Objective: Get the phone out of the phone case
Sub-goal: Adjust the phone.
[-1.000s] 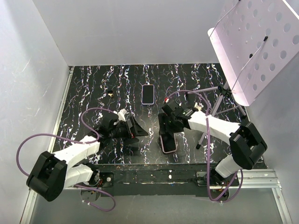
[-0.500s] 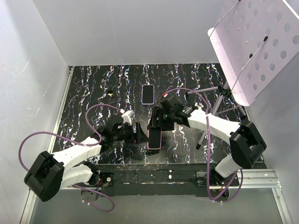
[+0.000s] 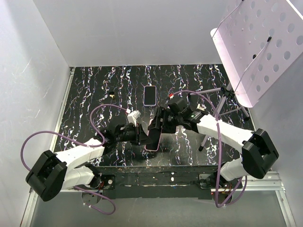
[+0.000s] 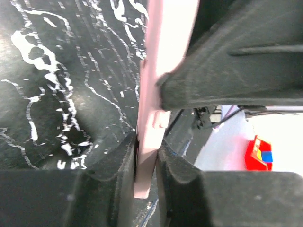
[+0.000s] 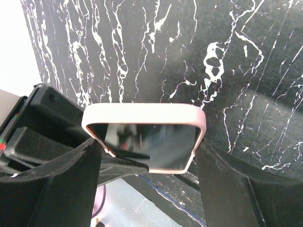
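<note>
The phone point(image 5: 151, 142), dark screen showing, sits in a pink phone case point(image 5: 144, 112) held up on edge above the black marbled table point(image 3: 94, 85). My right gripper point(image 5: 147, 147) is shut across the case's width, one finger on each long side. In the top view the phone case point(image 3: 155, 137) hangs between both arms near the table's front middle, the right gripper point(image 3: 159, 124) above it. My left gripper point(image 4: 147, 161) is shut on the pink case's thin edge point(image 4: 161, 71) at its lower corner, coming from the left point(image 3: 143, 137).
A second phone in a pink case point(image 3: 150, 95) lies flat at the back middle. A tripod point(image 3: 222, 101) carrying a perforated white board point(image 3: 258, 47) stands at the right. A small gold object point(image 3: 111, 95) lies at the back left. White walls enclose the table.
My right gripper carried the cased phone to the left and tipped it up. My left gripper stayed near its place and shut on the case's edge.
</note>
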`<state>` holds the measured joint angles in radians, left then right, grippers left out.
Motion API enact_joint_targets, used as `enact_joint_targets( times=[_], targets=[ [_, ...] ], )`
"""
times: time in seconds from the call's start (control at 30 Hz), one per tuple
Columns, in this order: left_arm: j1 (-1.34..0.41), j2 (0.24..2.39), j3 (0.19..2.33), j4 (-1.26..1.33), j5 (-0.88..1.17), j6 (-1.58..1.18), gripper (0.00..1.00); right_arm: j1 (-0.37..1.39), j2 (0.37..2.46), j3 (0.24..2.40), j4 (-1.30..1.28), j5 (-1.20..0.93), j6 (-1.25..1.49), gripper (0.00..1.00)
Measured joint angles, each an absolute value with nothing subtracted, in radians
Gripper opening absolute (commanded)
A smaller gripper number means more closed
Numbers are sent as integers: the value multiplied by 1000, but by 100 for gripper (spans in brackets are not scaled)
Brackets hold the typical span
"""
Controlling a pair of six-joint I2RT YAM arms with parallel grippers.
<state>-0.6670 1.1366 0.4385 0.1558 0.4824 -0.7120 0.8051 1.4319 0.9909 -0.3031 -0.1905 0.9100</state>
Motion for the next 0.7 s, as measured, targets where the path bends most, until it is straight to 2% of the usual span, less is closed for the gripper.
enact_joint_targets(
  times=[0.03, 0.13, 0.23, 0.3, 0.4, 0.6, 0.7],
  targets=[
    [-667, 1137, 439, 164, 496, -716, 1, 804, 1423, 981, -294, -191, 914, 4],
    [-679, 1136, 443, 173, 532, -711, 0, 797, 1406, 949, -265, -212, 919, 47],
    [-675, 1129, 446, 156, 548, -721, 0, 785, 1391, 941, -266, -245, 879, 71],
    [-669, 1119, 454, 152, 574, -733, 0, 784, 1359, 935, -274, -256, 842, 82],
    [-669, 1098, 475, 150, 627, -754, 0, 784, 1230, 882, -271, -270, 791, 88],
    [-669, 1082, 513, 173, 790, -786, 0, 718, 926, 706, -188, -369, 728, 87],
    [-669, 1082, 522, 214, 879, -811, 0, 648, 850, 603, -103, -474, 735, 86]
  ],
)
